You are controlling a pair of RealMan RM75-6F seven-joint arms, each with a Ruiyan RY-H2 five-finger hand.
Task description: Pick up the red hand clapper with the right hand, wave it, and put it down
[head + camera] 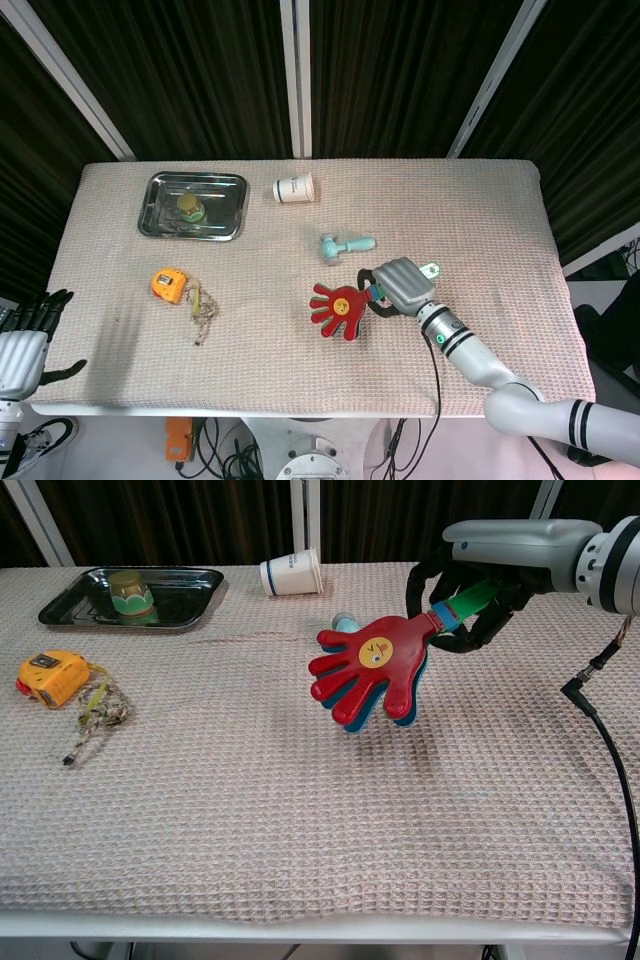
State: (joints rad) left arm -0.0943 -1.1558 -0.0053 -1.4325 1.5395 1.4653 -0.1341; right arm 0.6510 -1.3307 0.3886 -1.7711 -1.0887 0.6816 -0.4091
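Note:
The red hand clapper hangs just above the table, its red palm with a yellow face turned up, fingers pointing left and to the front, blue layers behind it. My right hand grips its green handle, palm down, right of the table's middle. My left hand shows only at the lower left edge of the head view, off the table, fingers spread and holding nothing; the chest view does not show it.
A light blue toy hammer lies just behind the clapper. A paper cup lies on its side at the back. A metal tray holds a small green item. An orange tape measure and a chain lie left. A black cable trails near the right arm.

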